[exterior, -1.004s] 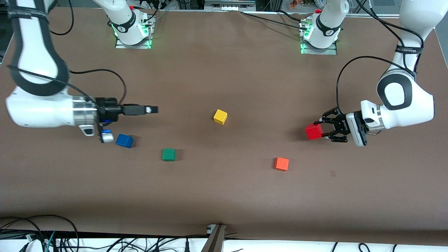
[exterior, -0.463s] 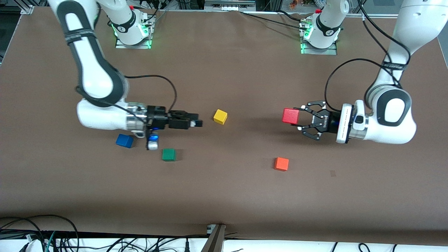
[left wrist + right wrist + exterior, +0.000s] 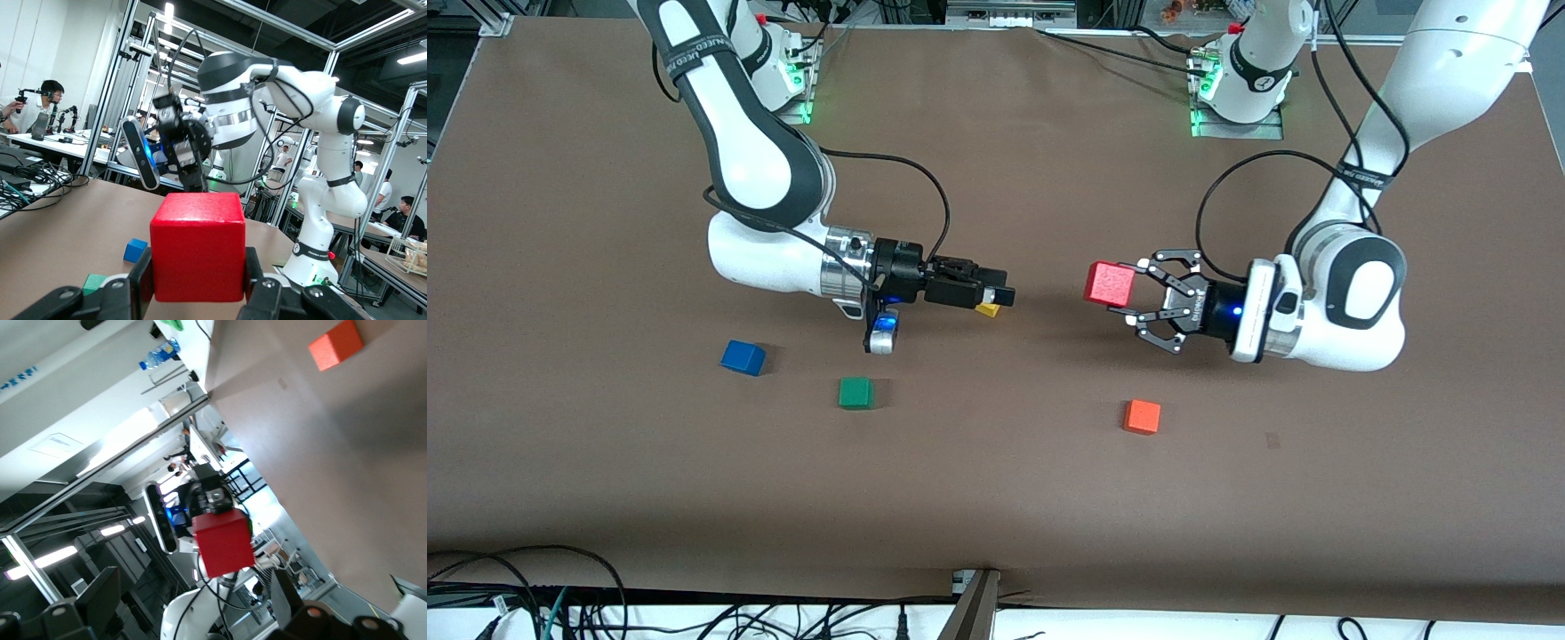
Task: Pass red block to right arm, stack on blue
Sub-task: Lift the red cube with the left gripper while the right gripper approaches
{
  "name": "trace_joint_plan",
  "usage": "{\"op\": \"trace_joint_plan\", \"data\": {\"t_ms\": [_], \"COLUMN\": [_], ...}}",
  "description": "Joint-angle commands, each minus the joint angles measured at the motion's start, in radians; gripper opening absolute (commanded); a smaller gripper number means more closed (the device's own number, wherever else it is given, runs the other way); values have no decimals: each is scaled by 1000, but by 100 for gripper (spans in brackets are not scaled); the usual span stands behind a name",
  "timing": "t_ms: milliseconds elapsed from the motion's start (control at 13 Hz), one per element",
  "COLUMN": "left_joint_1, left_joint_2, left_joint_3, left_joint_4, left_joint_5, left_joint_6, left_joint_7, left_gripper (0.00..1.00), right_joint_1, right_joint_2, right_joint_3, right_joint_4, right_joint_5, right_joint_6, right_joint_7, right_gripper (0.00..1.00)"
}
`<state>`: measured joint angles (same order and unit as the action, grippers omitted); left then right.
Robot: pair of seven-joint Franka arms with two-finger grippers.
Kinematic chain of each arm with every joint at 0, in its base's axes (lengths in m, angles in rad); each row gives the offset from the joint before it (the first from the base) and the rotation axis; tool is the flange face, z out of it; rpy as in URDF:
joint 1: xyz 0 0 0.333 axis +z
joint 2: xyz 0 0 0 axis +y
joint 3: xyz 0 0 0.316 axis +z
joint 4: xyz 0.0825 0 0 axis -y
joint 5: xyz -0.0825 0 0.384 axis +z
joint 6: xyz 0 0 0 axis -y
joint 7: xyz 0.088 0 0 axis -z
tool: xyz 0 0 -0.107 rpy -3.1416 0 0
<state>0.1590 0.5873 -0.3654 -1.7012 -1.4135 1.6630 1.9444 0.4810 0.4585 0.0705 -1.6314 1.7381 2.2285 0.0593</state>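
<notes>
Matt red block [image 3: 1110,284], matt brown table [image 3: 996,498], glossy white right arm [image 3: 758,169]

You see a table [image 3: 996,498] with a brown cover. On it lie a blue cube [image 3: 743,357], a green cube [image 3: 855,392] beside it, an orange cube [image 3: 1142,416] toward the left arm's end, and a yellow cube [image 3: 988,309], mostly hidden, farther from the front camera.
</notes>
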Motion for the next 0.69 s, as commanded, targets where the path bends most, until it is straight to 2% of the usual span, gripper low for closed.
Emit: {"op": "trace_joint_plan", "data": {"t_ms": [0, 232, 618], "left_joint_1": [-47, -93, -110], "left_joint_2": [26, 29, 45], "left_joint_3": [0, 0, 0], "left_joint_4": [34, 34, 49], "left_joint_5": [-71, -146, -151], "left_joint_6": [38, 121, 138], "left_joint_7": [21, 21, 21], "left_gripper": [0, 0, 0], "right_joint_1": [4, 4, 24], "right_joint_2": [-11, -11, 2], "right_joint_3": [54, 55, 55], "right_joint_4": [-5, -7, -16], "right_joint_5": [90, 90, 81], "right_joint_6": [82, 83, 134], "right_joint_7": [-96, -119, -186], "right_gripper": [100, 100, 100]}}
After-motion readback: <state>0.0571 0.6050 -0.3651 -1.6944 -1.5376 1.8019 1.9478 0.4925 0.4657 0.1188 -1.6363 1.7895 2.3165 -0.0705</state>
